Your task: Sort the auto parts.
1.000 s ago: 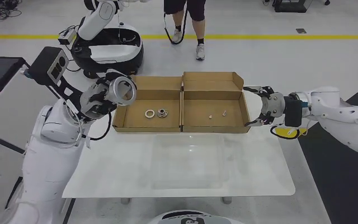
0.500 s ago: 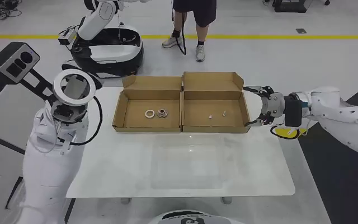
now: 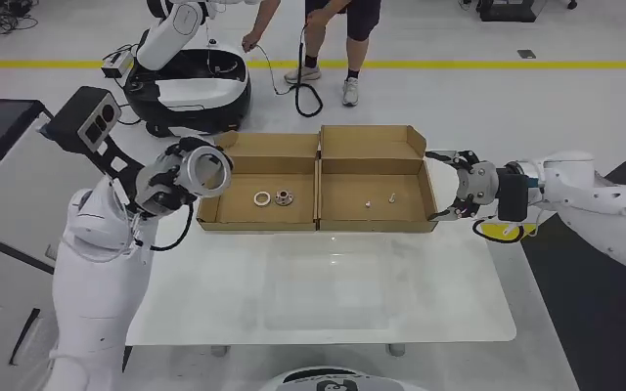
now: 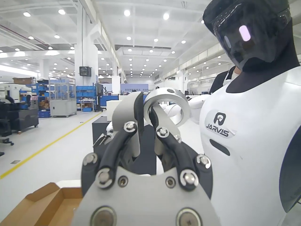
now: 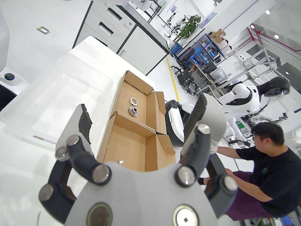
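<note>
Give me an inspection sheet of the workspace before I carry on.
Surface: white table with a clear plastic bin in the middle.
Job's things: left cardboard box holds flat ring and flanged hub; right cardboard box holds two small parts.
Clutter: nothing seen.
Grippers: left gripper shut on large metal ring, beside left cardboard box; right gripper open at right cardboard box's outer end.
Cables: black cable looped on floor beyond table.
Surroundings: another robot's base, yellow floor line.

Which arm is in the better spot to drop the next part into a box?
Left. The left jaws grip the ring, at the left box's outer edge. The right jaws hang open and empty past the right box's outer end.
</note>
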